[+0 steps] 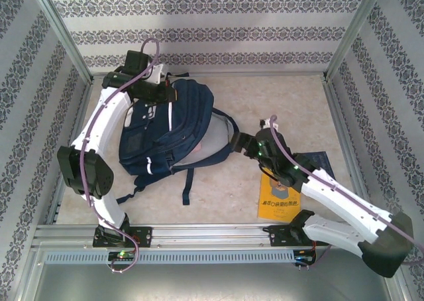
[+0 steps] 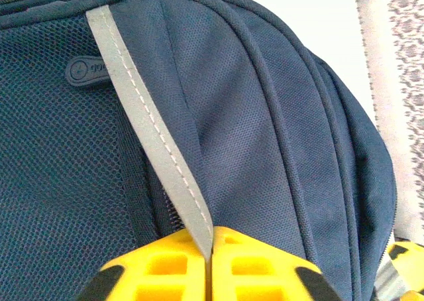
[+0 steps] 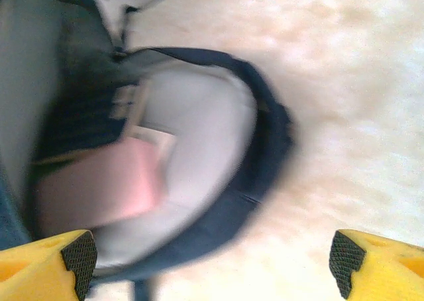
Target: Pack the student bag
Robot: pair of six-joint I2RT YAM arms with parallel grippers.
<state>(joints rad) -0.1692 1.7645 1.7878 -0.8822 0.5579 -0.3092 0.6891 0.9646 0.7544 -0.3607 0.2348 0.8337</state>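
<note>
The student bag, a navy backpack, lies left of the table's middle with its mouth facing right and pale grey lining showing. My left gripper is at the bag's far end. In the left wrist view my left gripper is shut on the bag's grey reflective stripe. My right gripper hovers at the bag's mouth. In the blurred right wrist view my right gripper is open with nothing between its fingertips. A pink book lies inside the student bag.
A yellow book lies on the table under my right arm. A dark blue book lies partly hidden beside it. The bag's straps trail toward the near edge. Patterned walls and metal rails enclose the table.
</note>
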